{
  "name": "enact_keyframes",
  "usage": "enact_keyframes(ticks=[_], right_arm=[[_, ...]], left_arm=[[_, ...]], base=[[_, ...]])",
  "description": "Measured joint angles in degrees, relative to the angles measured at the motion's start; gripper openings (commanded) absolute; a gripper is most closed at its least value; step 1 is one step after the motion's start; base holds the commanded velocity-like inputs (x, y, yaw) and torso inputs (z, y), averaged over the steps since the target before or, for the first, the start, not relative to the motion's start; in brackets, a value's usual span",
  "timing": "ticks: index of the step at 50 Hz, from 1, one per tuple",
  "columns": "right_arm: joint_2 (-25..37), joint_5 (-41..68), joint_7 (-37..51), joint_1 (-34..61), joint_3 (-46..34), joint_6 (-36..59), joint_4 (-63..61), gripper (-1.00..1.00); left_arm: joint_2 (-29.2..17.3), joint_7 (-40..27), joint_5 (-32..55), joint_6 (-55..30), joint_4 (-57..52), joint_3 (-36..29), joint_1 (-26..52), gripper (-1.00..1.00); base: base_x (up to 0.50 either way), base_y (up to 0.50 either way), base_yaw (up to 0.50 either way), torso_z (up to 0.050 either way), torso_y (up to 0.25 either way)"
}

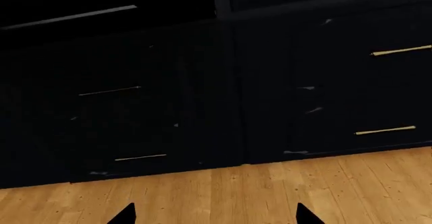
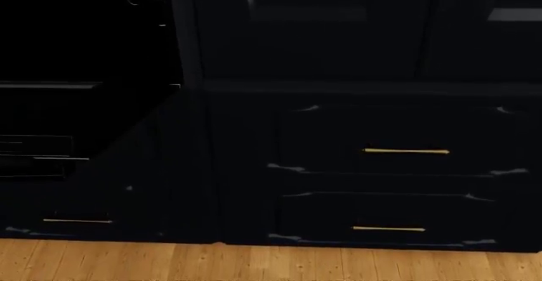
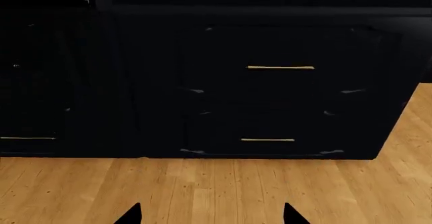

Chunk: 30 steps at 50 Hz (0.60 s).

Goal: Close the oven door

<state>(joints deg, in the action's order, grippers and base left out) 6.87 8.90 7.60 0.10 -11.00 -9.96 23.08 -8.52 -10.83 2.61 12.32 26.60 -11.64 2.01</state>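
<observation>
Peering from my head view, I find the oven door [image 2: 51, 85] at the far left, a glossy black panel lying flat and open, seen nearly edge-on as a thin pale line and cut off by the frame's left side. Above it the oven cavity [image 2: 80, 14] is almost pure black; only a few wire-rack lines show at the top. To the right stand the dark navy drawer fronts [image 2: 398, 167] with their gold bar handles [image 2: 407, 151], above the wooden floor [image 2: 271, 262].

Neither arm appears in the head view. My left claw [image 1: 214, 215] shows only two dark fingertips (spread well apart) over the floor, and my right claw [image 3: 212, 215] looks the same, spread and holding nothing. Both are well apart from the door.
</observation>
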Motion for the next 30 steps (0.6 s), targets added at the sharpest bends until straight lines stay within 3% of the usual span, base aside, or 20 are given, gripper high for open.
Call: enact_keyframes(ticks=[30], right_arm=[[0.02,2.18,0.04,1.10,-0.83,-1.09,6.09,1.00]], left_arm=[[0.00,-1.26,-0.36,-0.08,5.34,-1.44,1.78,1.00]], base=[[0.00,0.00,0.00,-0.045,0.000]])
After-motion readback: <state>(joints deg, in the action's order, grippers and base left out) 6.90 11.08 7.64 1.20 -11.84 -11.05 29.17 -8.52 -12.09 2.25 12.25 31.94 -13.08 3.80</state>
